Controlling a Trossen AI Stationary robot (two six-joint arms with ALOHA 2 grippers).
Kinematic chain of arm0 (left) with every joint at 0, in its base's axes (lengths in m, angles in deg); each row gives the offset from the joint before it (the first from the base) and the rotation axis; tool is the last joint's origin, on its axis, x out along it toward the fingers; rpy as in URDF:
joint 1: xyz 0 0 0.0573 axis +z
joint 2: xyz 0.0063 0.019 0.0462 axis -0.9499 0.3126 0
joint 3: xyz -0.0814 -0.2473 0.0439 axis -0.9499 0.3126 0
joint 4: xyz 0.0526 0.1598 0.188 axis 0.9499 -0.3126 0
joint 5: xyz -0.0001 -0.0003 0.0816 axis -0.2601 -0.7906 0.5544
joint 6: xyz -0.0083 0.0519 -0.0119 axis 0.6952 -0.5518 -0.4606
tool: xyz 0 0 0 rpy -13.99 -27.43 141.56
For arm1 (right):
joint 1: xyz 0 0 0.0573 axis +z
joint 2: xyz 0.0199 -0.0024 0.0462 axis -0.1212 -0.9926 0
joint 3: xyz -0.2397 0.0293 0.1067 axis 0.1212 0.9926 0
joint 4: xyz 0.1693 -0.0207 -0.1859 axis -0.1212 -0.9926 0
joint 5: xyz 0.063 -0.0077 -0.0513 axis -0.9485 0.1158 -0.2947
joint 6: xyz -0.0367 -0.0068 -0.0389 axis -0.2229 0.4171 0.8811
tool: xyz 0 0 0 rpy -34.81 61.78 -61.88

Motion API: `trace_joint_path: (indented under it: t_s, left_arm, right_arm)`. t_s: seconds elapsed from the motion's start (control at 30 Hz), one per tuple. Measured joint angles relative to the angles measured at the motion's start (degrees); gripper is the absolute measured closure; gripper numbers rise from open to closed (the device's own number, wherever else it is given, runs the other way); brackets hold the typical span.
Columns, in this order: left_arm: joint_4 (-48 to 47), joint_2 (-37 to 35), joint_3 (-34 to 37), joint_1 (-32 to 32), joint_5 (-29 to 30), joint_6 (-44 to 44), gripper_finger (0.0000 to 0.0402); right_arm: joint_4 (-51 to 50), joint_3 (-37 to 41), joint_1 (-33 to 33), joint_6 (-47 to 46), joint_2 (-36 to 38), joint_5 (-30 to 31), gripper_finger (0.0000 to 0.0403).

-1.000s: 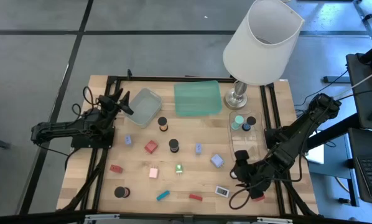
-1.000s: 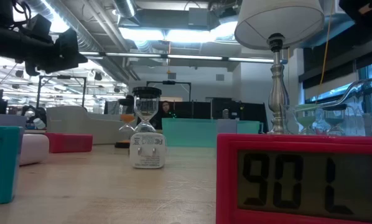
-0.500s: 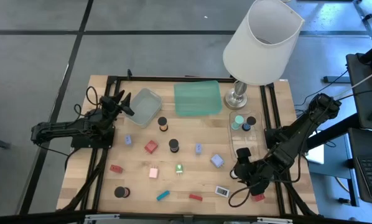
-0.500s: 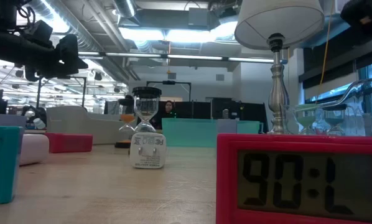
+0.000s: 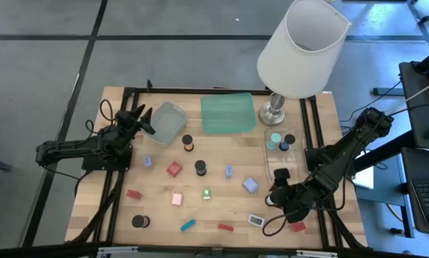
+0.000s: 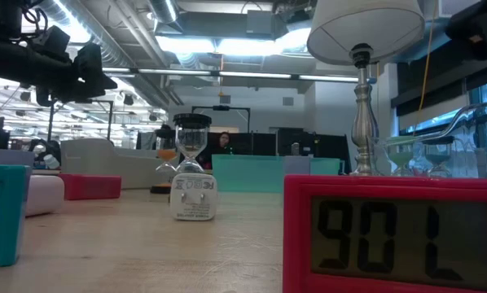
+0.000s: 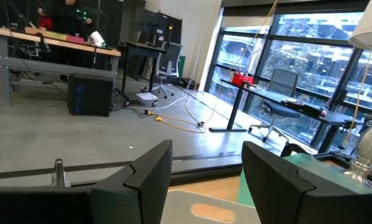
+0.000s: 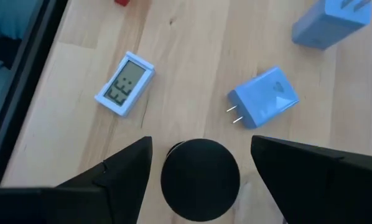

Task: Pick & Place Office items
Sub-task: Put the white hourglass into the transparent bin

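Small office items lie scattered on the wooden table: black cylinders [image 5: 187,142] [image 5: 199,168] [image 5: 140,221], a red block [image 5: 173,169], a pink block [image 5: 177,198], lavender blocks [image 5: 250,185], a teal bar [image 5: 188,225] and a red bar [image 5: 225,227]. A mint-green cap [image 5: 274,140] sits in the clear tray [image 5: 295,161]. My right gripper [image 5: 277,185] [image 8: 201,140] is open. Its fingers stand on either side of a black cylinder [image 8: 199,180] [image 5: 280,174] with gaps showing. My left gripper [image 5: 146,120] [image 7: 208,149] is open and empty beside the grey tray [image 5: 166,122].
A green tray [image 5: 227,113] and a large white-shaded lamp [image 5: 300,46] stand at the far edge. A small white timer [image 8: 125,83] and a blue plug block [image 8: 262,96] lie just beyond my right gripper. A red clock [image 6: 390,236] and a white plug [image 6: 193,199] stand near the low camera.
My left gripper has stayed still beside the grey tray.
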Motion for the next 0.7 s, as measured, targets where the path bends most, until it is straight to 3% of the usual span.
trace_joint_path:
  t_s: [0.3, 0.7]
  left_arm:
    - [0.0, 0.0, 0.0, 0.0, 0.0, 0.0, 0.0211]
    - [0.0, 0.0, 0.0, 0.0, 0.0, 0.0, 0.0211]
  right_arm:
    - [-3.3, 0.0, 0.0, -7.7, 0.0, 0.0, 0.0124]
    - [-3.3, 0.0, 0.1, -10.1, 0.0, -0.2, 0.0124]
